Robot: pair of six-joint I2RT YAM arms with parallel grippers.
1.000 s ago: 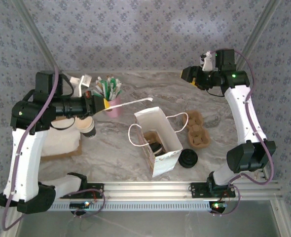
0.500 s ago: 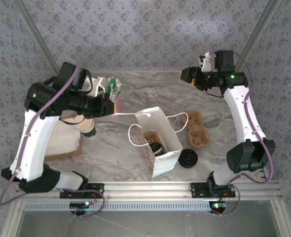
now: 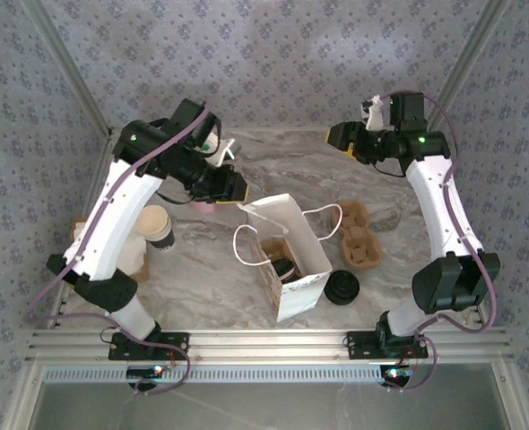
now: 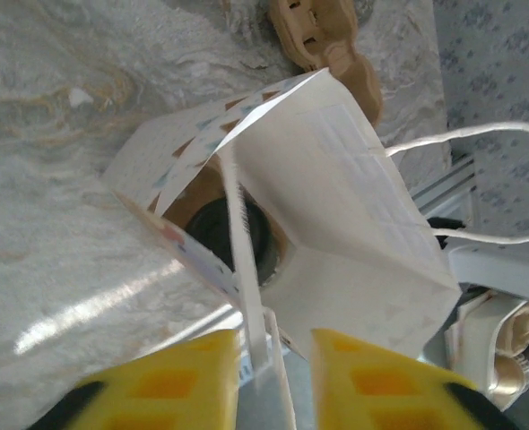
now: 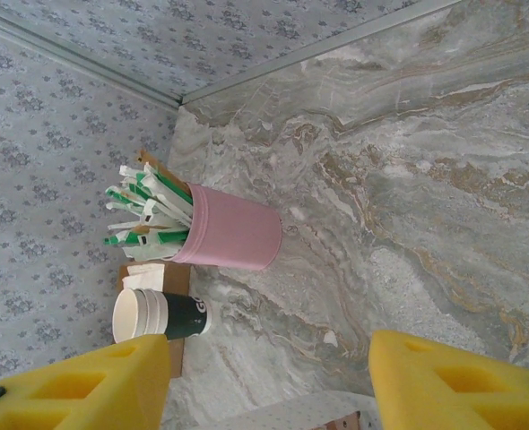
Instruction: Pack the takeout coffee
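The coffee point(image 4: 231, 235) sits down inside the white bag point(image 4: 354, 233) (its black lid faces up). The left claw point(image 4: 275, 358) lets go of a white straw just above the bag's opening. The right claw point(image 5: 269, 367) hangs spread wide, well apart from the bag.

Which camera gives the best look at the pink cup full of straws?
The right wrist view: the pink cup shows whole, with green and white straws sticking out. In the top external view the left arm hides all but a pink sliver of it.
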